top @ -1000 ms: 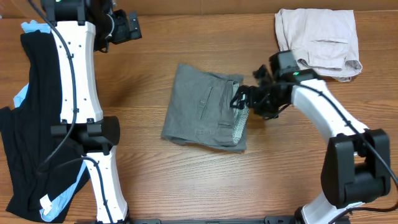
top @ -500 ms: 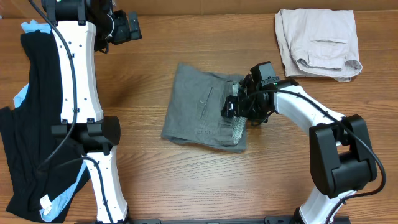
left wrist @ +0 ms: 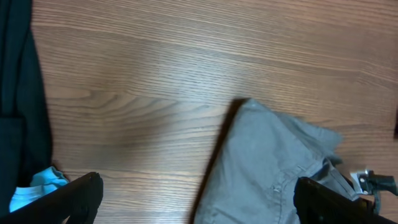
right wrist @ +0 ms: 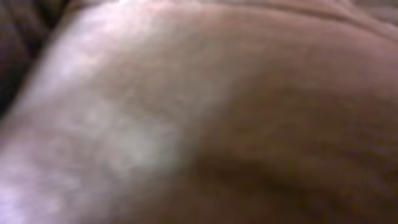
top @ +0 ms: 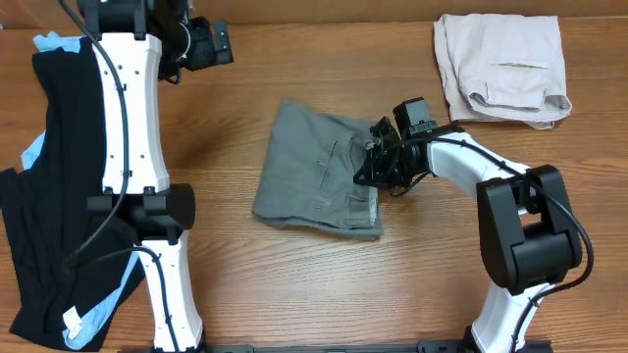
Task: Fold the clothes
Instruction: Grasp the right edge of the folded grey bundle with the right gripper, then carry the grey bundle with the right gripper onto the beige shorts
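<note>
Grey shorts point(top: 314, 181) lie folded mid-counter point(top: 294, 284), right tool point(top: 371, 169) down on their right edge with its grip impossible to tell, left tool point(top: 204, 44) spread and idle far off; best to smooth the fold flat without dragging the layers.

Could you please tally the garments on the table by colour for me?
Grey shorts: 1
Beige shorts: 1
Black garment: 1
Light-blue garment: 1, mostly hidden under the black one
Total: 4
</note>
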